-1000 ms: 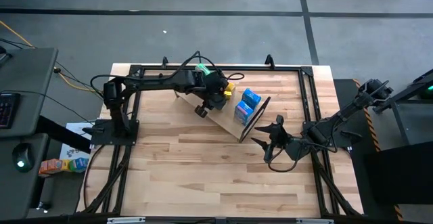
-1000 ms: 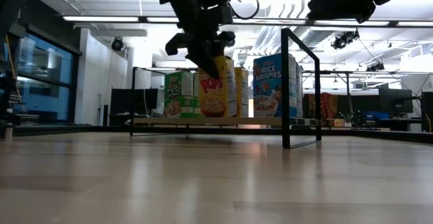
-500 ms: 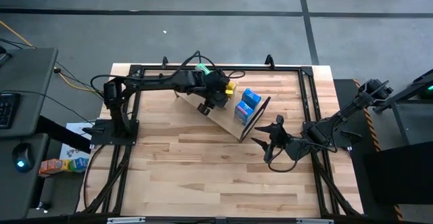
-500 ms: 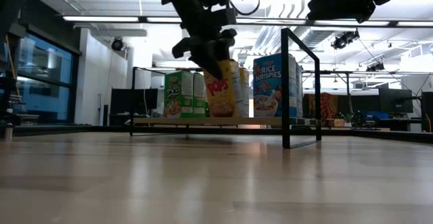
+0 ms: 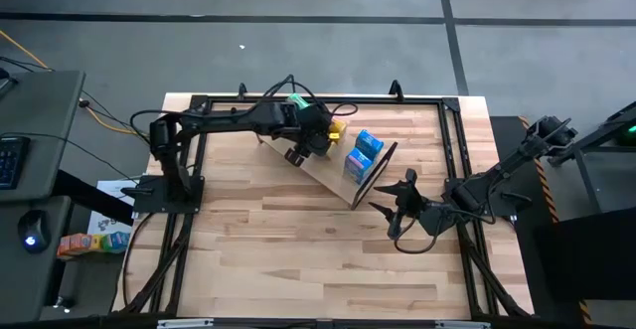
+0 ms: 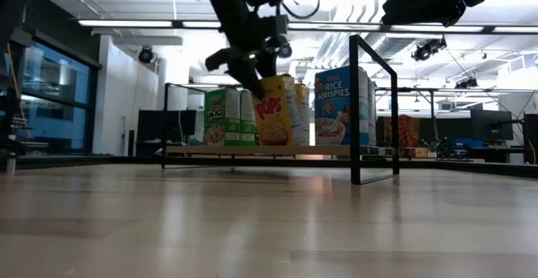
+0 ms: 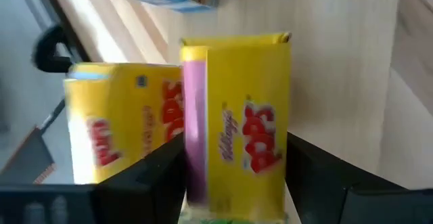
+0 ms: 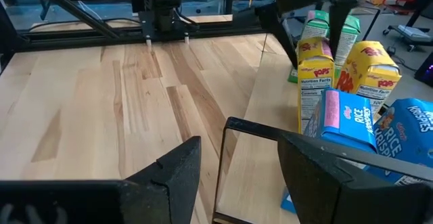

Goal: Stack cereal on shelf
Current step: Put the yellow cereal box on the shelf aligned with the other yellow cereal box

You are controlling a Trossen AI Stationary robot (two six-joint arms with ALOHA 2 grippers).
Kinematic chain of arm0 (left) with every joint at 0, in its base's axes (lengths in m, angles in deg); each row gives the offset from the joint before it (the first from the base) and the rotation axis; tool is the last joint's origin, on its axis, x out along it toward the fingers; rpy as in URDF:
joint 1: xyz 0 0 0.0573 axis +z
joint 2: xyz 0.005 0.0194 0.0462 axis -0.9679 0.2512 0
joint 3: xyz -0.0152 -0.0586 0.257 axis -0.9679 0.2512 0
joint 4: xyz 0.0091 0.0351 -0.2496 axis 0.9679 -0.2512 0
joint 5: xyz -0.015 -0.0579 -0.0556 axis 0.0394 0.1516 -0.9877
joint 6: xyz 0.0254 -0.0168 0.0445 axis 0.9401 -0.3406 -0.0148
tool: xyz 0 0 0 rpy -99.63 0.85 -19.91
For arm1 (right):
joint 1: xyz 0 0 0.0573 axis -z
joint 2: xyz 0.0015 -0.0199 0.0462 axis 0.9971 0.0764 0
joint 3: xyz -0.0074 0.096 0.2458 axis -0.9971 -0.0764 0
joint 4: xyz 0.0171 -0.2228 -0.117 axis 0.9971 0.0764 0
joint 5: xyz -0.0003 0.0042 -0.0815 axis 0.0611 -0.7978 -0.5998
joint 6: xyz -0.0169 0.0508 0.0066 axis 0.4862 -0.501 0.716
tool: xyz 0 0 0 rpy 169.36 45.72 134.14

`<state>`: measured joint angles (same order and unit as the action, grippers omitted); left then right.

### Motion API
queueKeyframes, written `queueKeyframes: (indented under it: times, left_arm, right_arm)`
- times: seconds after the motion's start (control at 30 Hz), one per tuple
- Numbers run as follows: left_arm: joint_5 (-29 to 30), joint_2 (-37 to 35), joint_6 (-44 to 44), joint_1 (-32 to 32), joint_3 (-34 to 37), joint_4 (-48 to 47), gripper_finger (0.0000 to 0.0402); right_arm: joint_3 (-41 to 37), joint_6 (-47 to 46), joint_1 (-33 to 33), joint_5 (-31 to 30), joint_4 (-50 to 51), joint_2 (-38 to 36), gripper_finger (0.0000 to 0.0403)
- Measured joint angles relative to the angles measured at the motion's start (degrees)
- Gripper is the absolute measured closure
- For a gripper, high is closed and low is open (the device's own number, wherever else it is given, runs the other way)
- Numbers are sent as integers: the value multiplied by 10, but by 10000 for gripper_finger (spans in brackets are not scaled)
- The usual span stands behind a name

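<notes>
The shelf [image 5: 331, 182] is a light wood board with black wire end frames, lying slantwise on the far half of the table. On it stand two green boxes [image 6: 225, 117], two yellow Pops boxes and two blue Rice Krispies boxes [image 6: 340, 106]. My left gripper [image 6: 248, 75] reaches down over the nearer yellow box [image 6: 276, 110], which tilts beside the second yellow box [image 7: 122, 132]. My right gripper [image 5: 394, 208] waits open just off the shelf's right end frame [image 8: 233, 126], touching nothing. My left gripper has the nearer yellow Pops box [image 7: 237, 149] between its two fingers [image 7: 162, 180], one against each narrow side near the top [image 6: 265, 81]. The fingers come from above, slanting down. The box tilts, with its bottom edge [image 6: 290, 144] on the shelf board.
A black tubular frame [image 5: 199, 150] runs around the table top, and both arm bases stand at its sides. Bare wood table [image 5: 298, 259] lies on the near side of the shelf. The room's desks and screens show beyond the table in the low view.
My left gripper has moved a little toward the table's far side and risen slightly, still around the yellow box's top. The box has tipped from nearly upright to a clear tilt, its top carried along while its bottom stays on the shelf.
</notes>
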<state>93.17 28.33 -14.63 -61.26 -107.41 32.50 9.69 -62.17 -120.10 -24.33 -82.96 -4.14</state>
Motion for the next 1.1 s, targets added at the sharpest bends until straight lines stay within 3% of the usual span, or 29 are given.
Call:
queueKeyframes:
  times: [0.27, 0.63, 0.87, 0.93, 1.1]
  left_arm:
    - [3, -47, 5, -9, -1, 9, 190]
    - [5, -53, 4, -10, -1, 10, 190]
    - [49, -108, -39, -19, -19, -4, 190]
    - [22, -138, -74, -14, -27, 5, 190]
    - [-141, -209, -197, 39, -14, 15, 226]
  right_arm:
    - [0, 3, 5, -15, 2, 0, 218]
    - [0, -2, 21, 1, 2, 0, 218]
    - [0, 2, 23, -12, -5, 0, 218]
    - [0, 2, 24, -13, -4, 0, 218]
    - [0, 0, 26, -10, -4, 0, 218]
